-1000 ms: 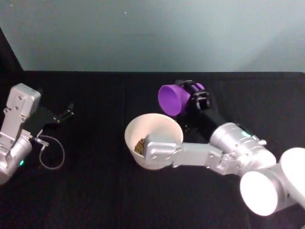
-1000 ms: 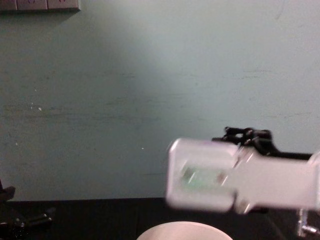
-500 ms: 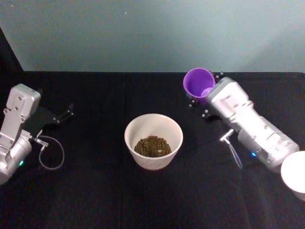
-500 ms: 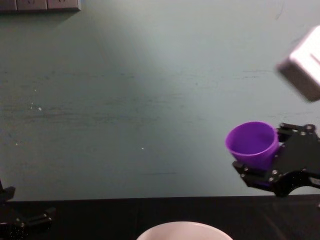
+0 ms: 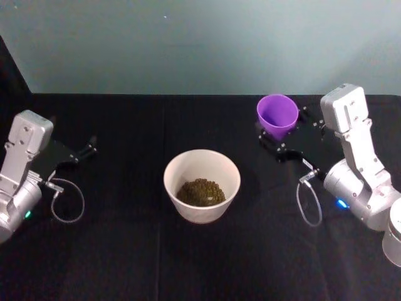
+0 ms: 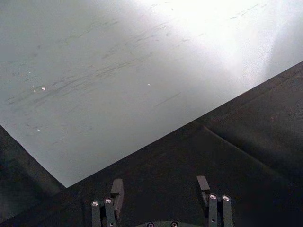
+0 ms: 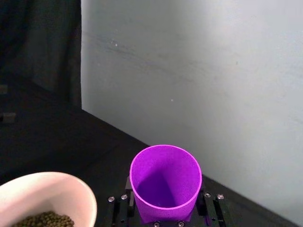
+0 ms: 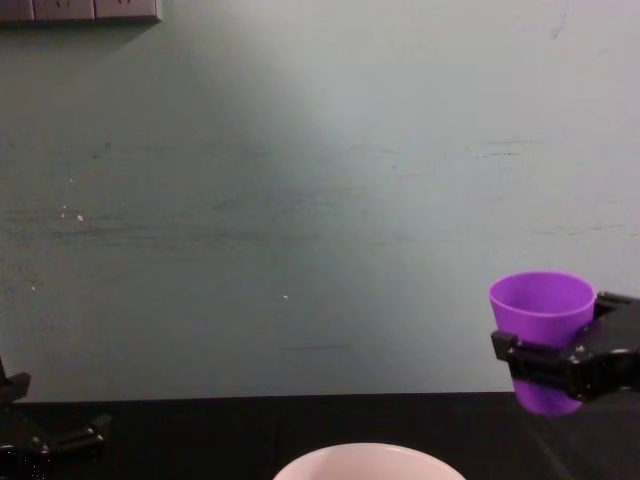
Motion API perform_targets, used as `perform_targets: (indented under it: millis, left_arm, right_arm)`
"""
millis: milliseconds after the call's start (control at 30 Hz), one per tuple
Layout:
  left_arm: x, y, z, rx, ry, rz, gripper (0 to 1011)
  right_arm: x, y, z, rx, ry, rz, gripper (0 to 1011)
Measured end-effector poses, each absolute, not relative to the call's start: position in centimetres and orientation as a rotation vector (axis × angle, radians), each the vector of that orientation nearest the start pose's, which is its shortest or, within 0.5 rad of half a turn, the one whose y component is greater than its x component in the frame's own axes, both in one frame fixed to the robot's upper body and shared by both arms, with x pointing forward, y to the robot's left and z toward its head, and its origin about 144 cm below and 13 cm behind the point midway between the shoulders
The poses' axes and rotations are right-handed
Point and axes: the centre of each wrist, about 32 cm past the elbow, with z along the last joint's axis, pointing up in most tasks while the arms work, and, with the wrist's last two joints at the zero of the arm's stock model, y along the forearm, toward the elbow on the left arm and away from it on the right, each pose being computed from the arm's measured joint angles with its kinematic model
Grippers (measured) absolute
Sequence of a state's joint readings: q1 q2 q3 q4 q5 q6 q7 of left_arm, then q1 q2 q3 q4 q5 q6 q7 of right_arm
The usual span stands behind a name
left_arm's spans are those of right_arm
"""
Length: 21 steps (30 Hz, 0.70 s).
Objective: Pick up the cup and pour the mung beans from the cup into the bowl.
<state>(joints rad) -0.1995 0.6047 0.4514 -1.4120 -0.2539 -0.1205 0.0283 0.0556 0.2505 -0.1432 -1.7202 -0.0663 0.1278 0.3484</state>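
Head view showed the right gripper [image 5: 280,139] grasping the upright cup [image 5: 277,115] near the table's [image 5: 125,263] far edge, the bowl [image 5: 202,184] holding beans mid-table; left gripper [image 6: 161,189] released.

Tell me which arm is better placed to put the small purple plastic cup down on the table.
The right: its gripper already clasps the purple plastic cup, upright. The left gripper sits open, far left.

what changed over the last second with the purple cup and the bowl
The right gripper, shut on the small purple plastic cup, swung it from tipped over the wide pale bowl out to the robot's right and turned it upright. The bowl stayed put, mung beans inside. The left gripper stayed parked at the left.
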Motion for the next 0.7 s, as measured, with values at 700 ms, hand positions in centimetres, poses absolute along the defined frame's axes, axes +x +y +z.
perform_targets:
  millis: [700]
  left_arm:
    - [48.9,31.0,114.0,0.304,-0.285,1.248,1000]
  right_arm:
    - [48.3,-26.1,115.4,-0.133,0.063,-1.037,718]
